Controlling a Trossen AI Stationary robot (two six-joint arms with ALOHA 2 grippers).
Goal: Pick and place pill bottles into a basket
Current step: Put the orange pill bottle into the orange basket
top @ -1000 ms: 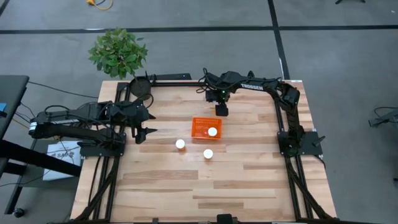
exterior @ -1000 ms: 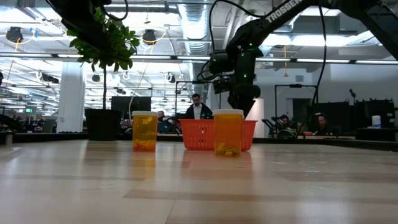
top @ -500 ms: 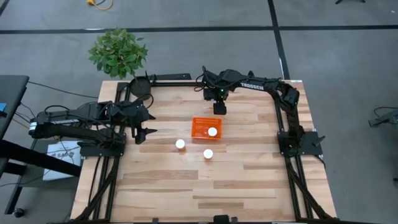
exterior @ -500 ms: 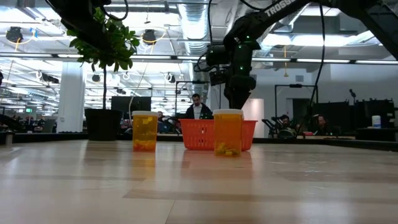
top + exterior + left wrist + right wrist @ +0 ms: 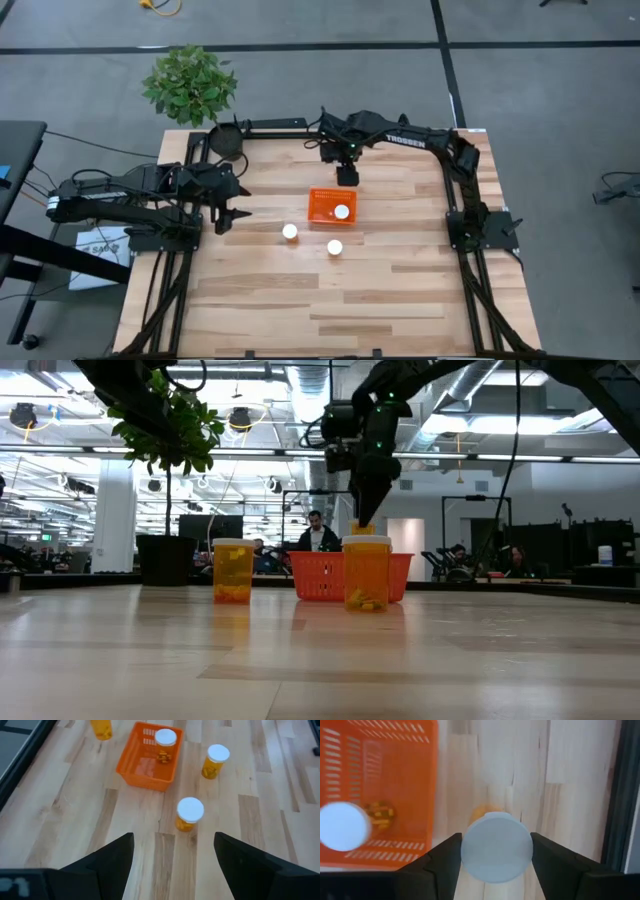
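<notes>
The orange basket [image 5: 327, 206] stands mid-table with one white-capped pill bottle [image 5: 342, 212] inside it. Two more pill bottles stand upright on the table near it [image 5: 289, 231] [image 5: 335, 247]. My right gripper [image 5: 346, 176] is just beyond the basket's far side, shut on a fourth pill bottle [image 5: 496, 846], whose orange body shows under the fingers in the low view [image 5: 362, 528]. My left gripper [image 5: 236, 212] is open and empty at the table's left, and the bottles lie ahead of it in the left wrist view [image 5: 190, 813]. My right gripper pinches the bottle at its white cap [image 5: 470, 851] between its two fingers [image 5: 445, 862], one on each side. The fingers come from above, pointing down. The bottle hangs upright below them, with its body above the height of the basket's rim.
A potted plant [image 5: 190, 84] in a black pot [image 5: 226, 141] stands at the far left corner. Dark arm frames run along the table's left and right edges. Bare wood lies toward the near edge [image 5: 330, 300]. People show in the room behind [image 5: 317, 530].
My right gripper has gone up and a little toward the table's left with the pill bottle, which has come up from behind the basket to above rim height. The left arm has kept still.
</notes>
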